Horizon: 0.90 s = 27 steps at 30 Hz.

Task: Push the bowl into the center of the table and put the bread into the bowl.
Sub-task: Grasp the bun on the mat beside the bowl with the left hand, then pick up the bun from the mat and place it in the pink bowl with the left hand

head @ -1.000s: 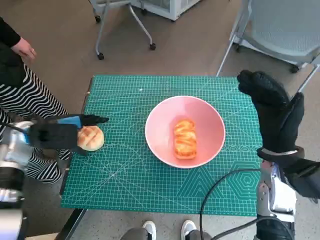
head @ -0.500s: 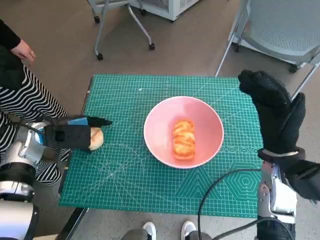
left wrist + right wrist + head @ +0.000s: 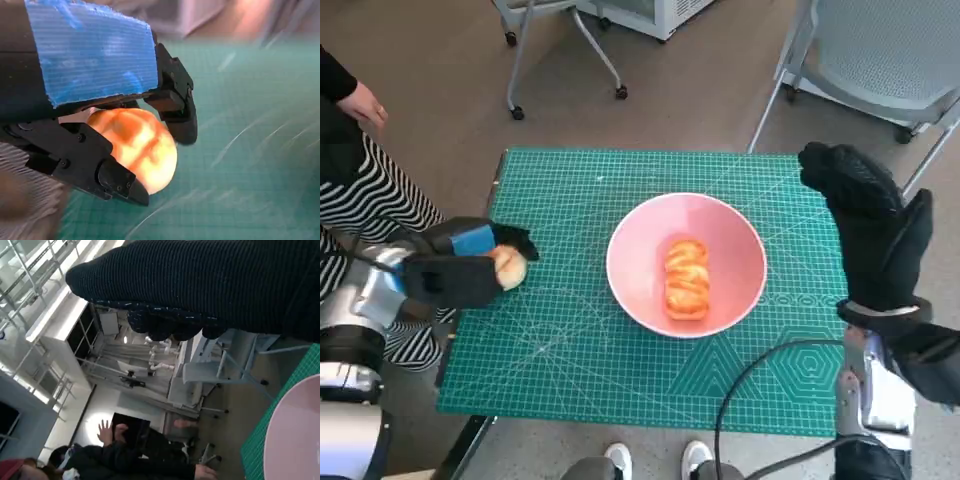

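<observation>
A pink bowl (image 3: 740, 250) sits near the middle of the green cutting mat (image 3: 570, 350); a glazed oblong bread (image 3: 687, 277) lies inside it. The bowl's rim (image 3: 295, 430) shows in the right wrist view. At the mat's left edge my left hand (image 3: 455, 265) closes around a round scored bun (image 3: 509, 267). In the left wrist view the black fingers (image 3: 175, 107) curl over the bun (image 3: 137, 145) on both sides. My right hand (image 3: 868, 225), gloved, is raised upright over the mat's right edge, fingers apart, holding nothing.
A person in striped trousers (image 3: 370, 200) stands close by the table's left side. Wheeled chair legs (image 3: 565, 50) and a grey chair (image 3: 880, 50) stand on the floor beyond the table. Shoes (image 3: 655, 462) show at the near edge. A seated person (image 3: 125, 455) appears in the right wrist view.
My left hand's fingers have curled in and closed around the bun, which now shows only partly. The right hand has stayed put.
</observation>
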Motion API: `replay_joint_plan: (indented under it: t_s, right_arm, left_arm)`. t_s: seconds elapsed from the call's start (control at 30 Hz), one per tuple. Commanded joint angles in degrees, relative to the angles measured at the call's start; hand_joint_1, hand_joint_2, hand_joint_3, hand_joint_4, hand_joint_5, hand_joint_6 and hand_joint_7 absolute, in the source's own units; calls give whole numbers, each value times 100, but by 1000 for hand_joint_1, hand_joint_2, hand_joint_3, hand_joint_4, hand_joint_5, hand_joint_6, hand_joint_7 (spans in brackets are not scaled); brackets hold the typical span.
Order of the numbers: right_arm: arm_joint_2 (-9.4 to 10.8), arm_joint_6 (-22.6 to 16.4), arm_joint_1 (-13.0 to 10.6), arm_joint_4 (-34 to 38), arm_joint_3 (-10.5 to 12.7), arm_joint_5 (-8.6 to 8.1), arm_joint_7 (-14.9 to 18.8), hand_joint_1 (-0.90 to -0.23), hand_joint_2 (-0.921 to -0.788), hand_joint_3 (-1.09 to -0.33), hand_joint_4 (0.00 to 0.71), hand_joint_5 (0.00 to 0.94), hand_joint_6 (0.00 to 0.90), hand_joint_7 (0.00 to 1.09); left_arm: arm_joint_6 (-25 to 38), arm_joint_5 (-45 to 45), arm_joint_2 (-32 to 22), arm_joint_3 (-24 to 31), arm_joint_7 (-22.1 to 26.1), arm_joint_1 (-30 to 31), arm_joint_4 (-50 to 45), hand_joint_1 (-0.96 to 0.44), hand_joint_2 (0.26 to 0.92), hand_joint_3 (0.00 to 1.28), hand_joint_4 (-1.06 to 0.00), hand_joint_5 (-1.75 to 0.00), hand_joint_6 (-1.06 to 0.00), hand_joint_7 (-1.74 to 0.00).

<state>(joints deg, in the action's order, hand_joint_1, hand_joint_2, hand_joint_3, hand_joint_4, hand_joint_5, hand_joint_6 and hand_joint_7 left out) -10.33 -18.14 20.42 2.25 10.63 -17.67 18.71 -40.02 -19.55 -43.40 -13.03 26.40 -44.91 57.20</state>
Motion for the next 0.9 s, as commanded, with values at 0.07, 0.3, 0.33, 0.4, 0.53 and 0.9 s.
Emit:
replay_joint_plan:
  t_s: [0.07,0.3,0.33,0.4,0.53,0.9]
  right_arm:
    - [-20,70,-102,6,-14,85,-55,-689,-921,-697,202,1,122,498]
    - [-24,95,-52,1,-31,123,-99,-685,-921,-697,202,1,123,498]
    - [-25,100,-41,6,-34,125,-104,-684,-921,-698,202,1,123,497]
    - [-27,106,-32,9,-41,126,-113,-684,-921,-698,202,0,123,497]
    - [-25,98,-10,44,-56,133,-119,-684,-921,-698,202,0,123,497]
    - [-7,51,15,134,-121,118,-92,-682,-921,-699,202,0,127,500]
  left_arm:
    - [-337,1051,-67,643,485,-117,-708,0,920,85,-688,-1142,-590,-1229]
    - [-558,1764,234,980,671,-188,-1534,0,913,109,-645,-1329,-632,-1052]
    - [-579,1802,298,992,647,-202,-1677,0,912,111,-640,-1343,-637,-1037]
    - [-581,1839,366,1017,629,-200,-1854,-1,910,119,-626,-1386,-653,-994]
    - [-582,1840,574,981,589,-289,-2144,-1,909,123,-618,-1407,-661,-972]
    - [22,1296,1586,466,417,-758,-3498,-1,920,112,-661,-1211,-557,-1228]
